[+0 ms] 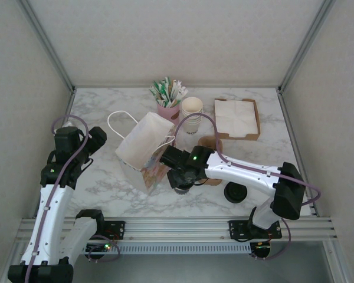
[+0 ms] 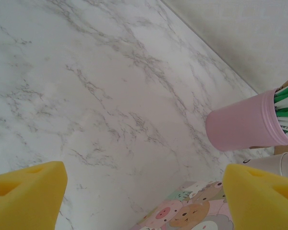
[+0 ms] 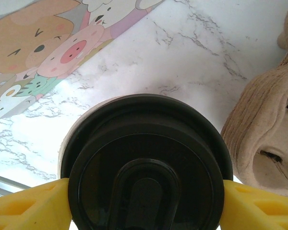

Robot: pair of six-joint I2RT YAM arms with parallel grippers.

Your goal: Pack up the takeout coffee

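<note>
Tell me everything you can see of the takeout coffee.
The takeout coffee is a tan paper cup, just a sliver showing, under a glossy black plastic lid with a raised oval centre. It looks upright, between the cartoon-print bag and a pulp carrier. The right pincer clasps it, yellow pads against the lid's sides.

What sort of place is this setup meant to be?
Probably a mock café takeout counter inside a panelled test booth: a stack of paper cups, a pink cup of stirrers or straws, a tray of napkins and a paper bag on a marble-look table.
</note>
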